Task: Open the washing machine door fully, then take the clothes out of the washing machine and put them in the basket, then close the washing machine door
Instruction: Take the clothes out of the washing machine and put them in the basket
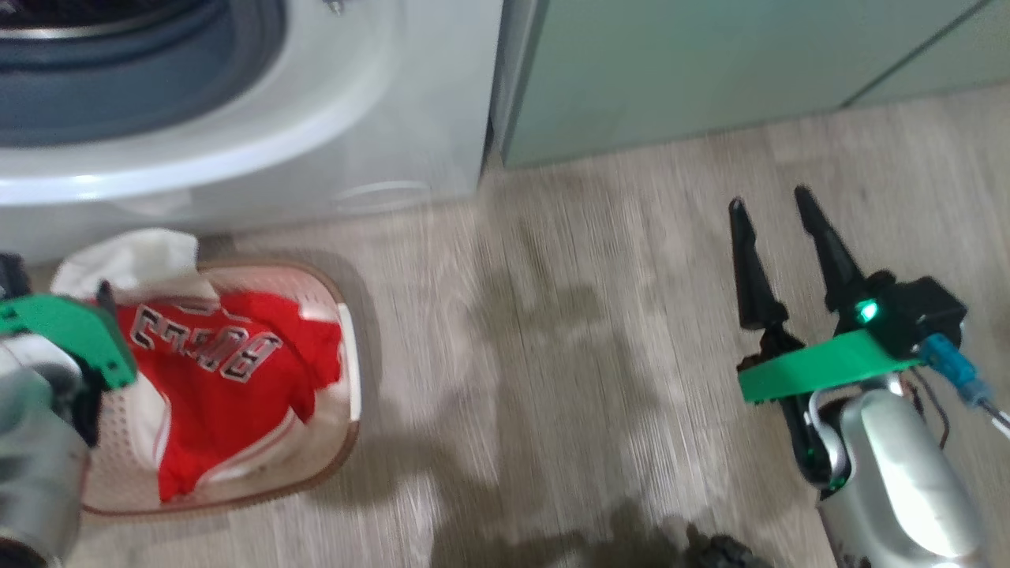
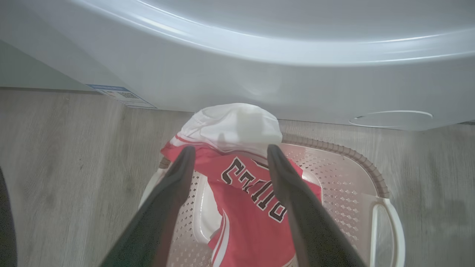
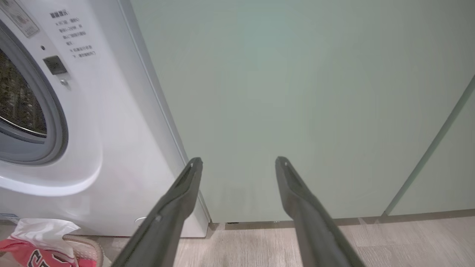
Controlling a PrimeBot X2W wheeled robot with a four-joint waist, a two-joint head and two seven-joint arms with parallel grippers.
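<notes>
The red shirt (image 1: pixel 229 379) lies in the basket (image 2: pixel 334 167), so the step now looks like shutting the door. To do it well, lift the left pincer (image 2: pixel 231 148) straight up first, so its fingers do not snag the cloth. Then push the door slowly till it sits flat on the washing machine (image 1: pixel 316 118).

Both pincers are spread wide and hold nothing. The shirt is right under the left pincer, just past its tips. It is red with white parts and dark letters, all crumpled. A white bit bunches up at the basket's far edge, next to the machine.

The right pincer (image 1: pixel 771 199) hangs over the floor (image 1: pixel 552 355), well away from the basket, with the machine on its left.
</notes>
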